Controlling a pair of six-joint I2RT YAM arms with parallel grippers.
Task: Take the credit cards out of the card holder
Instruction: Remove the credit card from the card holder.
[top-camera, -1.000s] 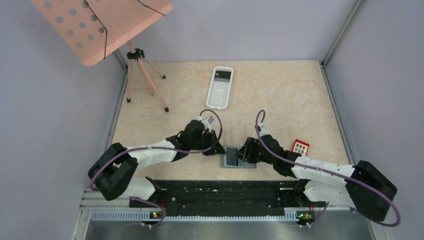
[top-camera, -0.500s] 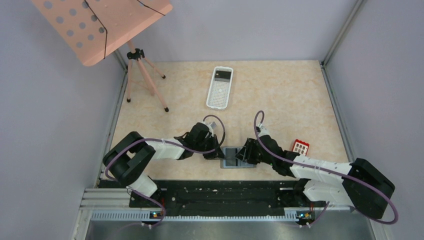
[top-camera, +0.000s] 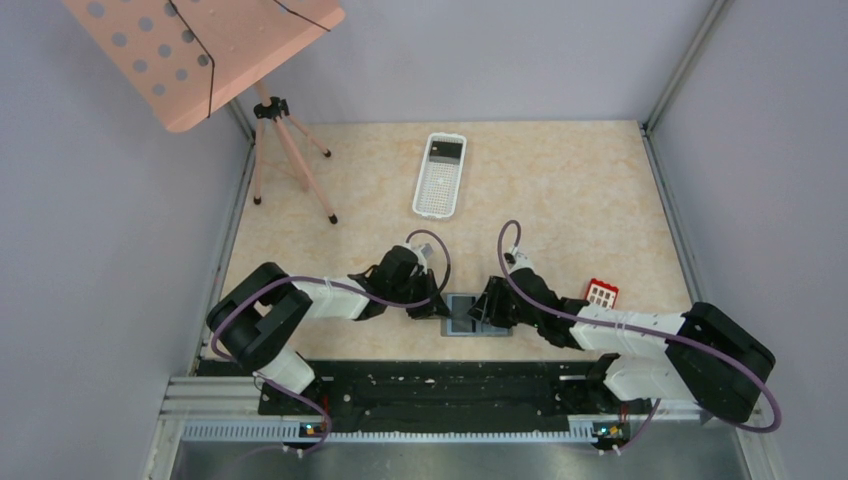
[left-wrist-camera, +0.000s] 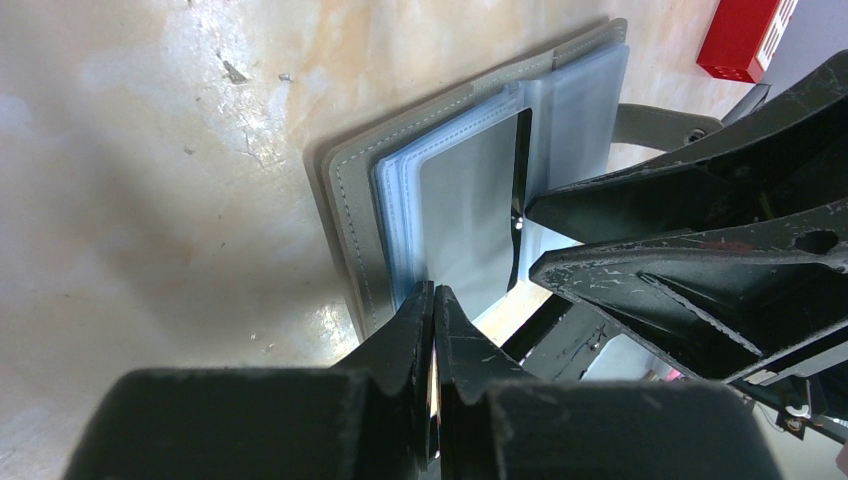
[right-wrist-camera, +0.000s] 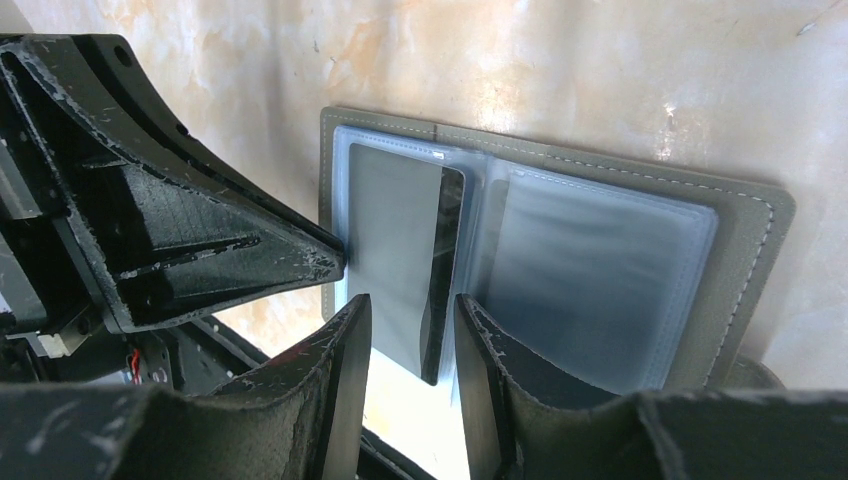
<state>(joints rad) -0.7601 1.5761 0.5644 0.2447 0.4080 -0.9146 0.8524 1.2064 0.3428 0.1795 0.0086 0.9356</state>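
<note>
Right wrist: one card out, one left.
Red block (top-camera: 602, 292) sits on the worktop (top-camera: 560, 180); your right jaws gape around the grey card (right-wrist-camera: 395, 250) in the card holder (right-wrist-camera: 740, 230), left jaws clenched at its edge.

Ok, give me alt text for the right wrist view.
Open grey holder lies flat, a dark card on one half. The right gripper, open, straddles the card's near edge; the left gripper sits at the holder's edge.

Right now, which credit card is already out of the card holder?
The dark card: it lies in the white basket, apart from the card holder. Another dark grey card lies inside the open holder.
</note>
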